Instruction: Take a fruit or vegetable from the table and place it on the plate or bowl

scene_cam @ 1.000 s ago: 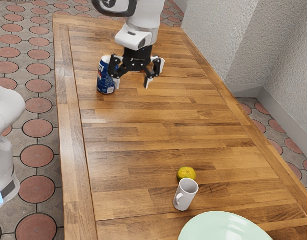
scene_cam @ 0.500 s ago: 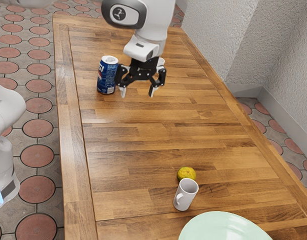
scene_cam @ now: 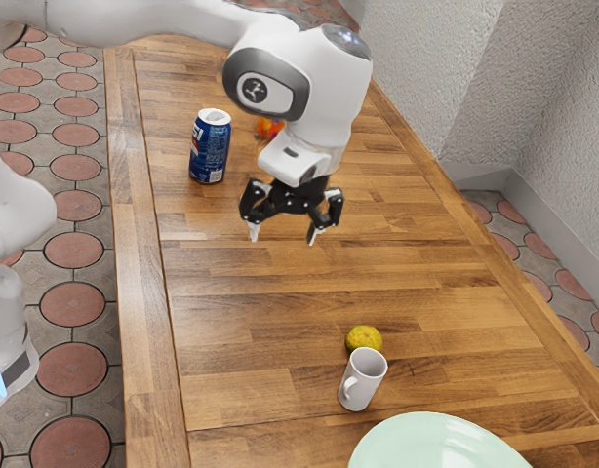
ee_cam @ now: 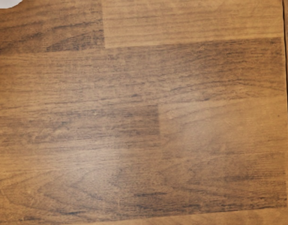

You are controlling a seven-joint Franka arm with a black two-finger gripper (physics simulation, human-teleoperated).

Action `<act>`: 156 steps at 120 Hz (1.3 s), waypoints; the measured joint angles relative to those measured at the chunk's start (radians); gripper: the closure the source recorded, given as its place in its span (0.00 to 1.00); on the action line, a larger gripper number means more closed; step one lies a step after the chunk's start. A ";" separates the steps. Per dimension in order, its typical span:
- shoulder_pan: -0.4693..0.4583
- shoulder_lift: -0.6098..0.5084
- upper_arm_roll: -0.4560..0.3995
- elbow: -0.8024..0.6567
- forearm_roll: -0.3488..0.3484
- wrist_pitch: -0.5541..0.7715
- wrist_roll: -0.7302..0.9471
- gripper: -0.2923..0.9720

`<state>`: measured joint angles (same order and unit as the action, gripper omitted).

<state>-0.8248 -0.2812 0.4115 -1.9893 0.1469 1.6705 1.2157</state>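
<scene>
Jaws of the gripper (scene_cam: 282, 232) gape wide, holding nothing, above bare boards. Well apart from it, the lemon (scene_cam: 364, 338) lies just beside the mug (scene_cam: 362, 378), near the plate (scene_cam: 426, 444). It looks light, firm and apt to roll (grip across its middle). The table (scene_cam: 260, 312) is smooth wood; the floor (scene_cam: 75, 195) is tiled and the walls (scene_cam: 426, 58) rough.
</scene>
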 joint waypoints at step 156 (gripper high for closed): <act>0.087 0.445 0.000 0.198 -0.180 0.316 0.018 0.23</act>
<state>-0.7379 0.1639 0.4115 -1.7913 -0.0329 1.9868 1.2335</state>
